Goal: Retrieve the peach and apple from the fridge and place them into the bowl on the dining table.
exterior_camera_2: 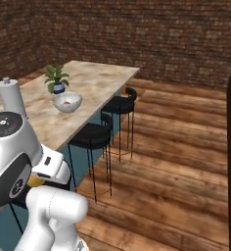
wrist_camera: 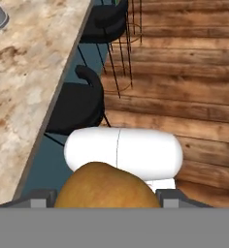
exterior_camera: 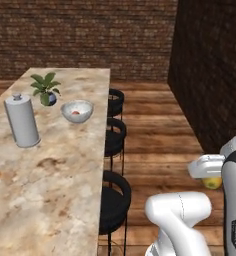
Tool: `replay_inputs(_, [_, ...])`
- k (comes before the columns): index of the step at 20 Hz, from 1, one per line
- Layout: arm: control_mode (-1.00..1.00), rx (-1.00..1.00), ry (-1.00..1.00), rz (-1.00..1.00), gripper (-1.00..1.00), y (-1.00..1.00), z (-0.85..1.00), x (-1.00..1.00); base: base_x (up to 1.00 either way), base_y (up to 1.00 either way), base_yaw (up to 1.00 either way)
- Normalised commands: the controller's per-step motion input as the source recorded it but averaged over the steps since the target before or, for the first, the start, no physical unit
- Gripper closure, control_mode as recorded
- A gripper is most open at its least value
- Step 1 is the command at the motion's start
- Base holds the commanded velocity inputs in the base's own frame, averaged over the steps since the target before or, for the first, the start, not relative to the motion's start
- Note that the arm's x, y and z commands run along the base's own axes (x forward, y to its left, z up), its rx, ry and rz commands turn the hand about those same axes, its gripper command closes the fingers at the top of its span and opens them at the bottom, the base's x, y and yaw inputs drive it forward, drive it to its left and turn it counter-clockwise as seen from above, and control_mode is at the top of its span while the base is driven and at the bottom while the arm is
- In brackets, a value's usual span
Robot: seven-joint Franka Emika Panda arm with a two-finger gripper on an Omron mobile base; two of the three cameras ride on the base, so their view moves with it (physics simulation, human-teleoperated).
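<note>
My gripper is shut on a round yellow-orange fruit, the peach by its colour, low beside the arm and off the table's right edge. In the hand view the peach sits between the two dark fingertips, above a stool and the wooden floor. From the right base view a sliver of the peach peeks out under the hand. The pale speckled bowl stands far along the marbled dining table. A small red fruit, probably the apple, lies in it. The fridge is out of view.
A white cylinder canister and a potted plant stand near the bowl. Black stools line the table's right side. Wooden floor stretches to dark brick walls.
</note>
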Motion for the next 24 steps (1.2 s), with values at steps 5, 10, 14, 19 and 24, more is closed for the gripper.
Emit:
replay_inputs(5, [1.00,0.00,0.00,0.00,1.00,0.00,0.00,0.00,0.80,-0.74,0.24])
replay_inputs(10, [1.00,0.00,0.00,0.00,1.00,0.00,0.00,0.00,0.61,-0.90,0.12])
replay_inputs(14, [1.00,0.00,0.00,0.00,1.00,0.00,0.00,0.00,0.51,-1.00,0.05])
replay_inputs(19, [1.00,0.00,0.00,0.00,1.00,0.00,0.00,0.00,0.79,-0.83,0.30])
replay_inputs(24, [1.00,0.00,0.00,0.00,1.00,0.00,0.00,0.00,1.00,-0.04,0.45])
